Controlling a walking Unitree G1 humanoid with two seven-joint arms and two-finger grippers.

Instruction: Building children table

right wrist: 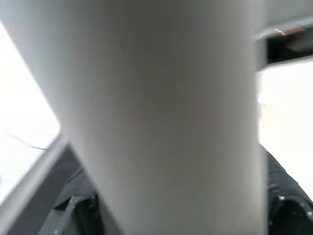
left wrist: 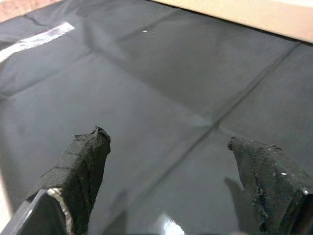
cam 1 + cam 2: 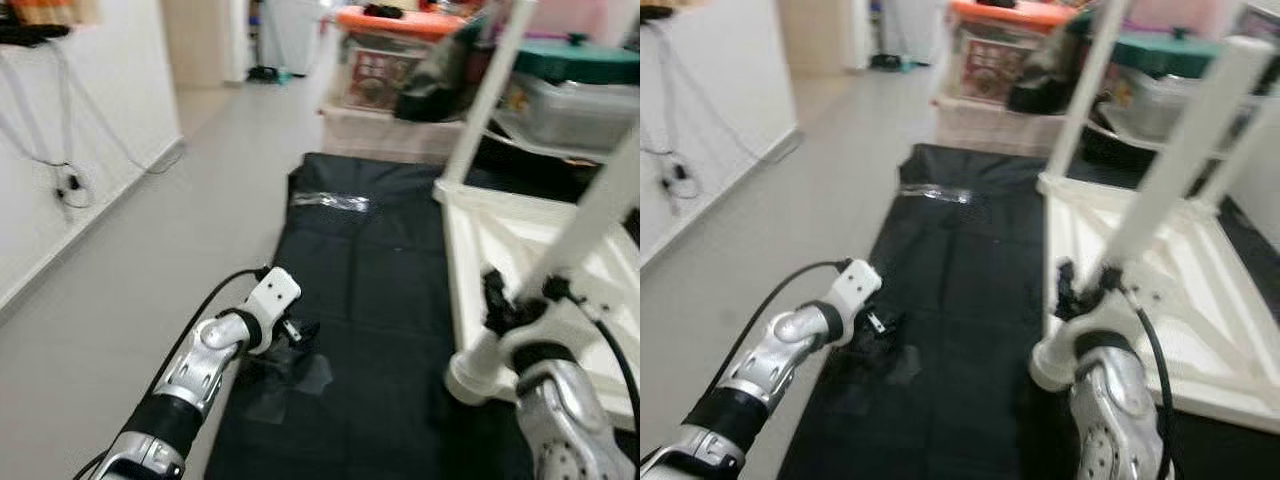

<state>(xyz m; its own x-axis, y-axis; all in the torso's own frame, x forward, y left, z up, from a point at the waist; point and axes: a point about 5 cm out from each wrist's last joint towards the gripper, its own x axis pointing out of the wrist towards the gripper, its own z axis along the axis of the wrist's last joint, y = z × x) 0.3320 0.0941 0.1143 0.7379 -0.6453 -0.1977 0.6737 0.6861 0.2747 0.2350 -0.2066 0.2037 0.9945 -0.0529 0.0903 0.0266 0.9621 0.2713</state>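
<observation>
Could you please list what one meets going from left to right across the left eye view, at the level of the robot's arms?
Grey floor → left pincer → black mat → right pincer on a white table leg.

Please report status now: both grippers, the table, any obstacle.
Left gripper open over black mat, holding nothing. Right gripper shut on white table leg. Table upside down on the mat, another leg standing. Storage boxes behind.

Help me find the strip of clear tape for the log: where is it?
In the left eye view, the strip of clear tape lies at the far end of the black mat, left of the upturned white table.
</observation>
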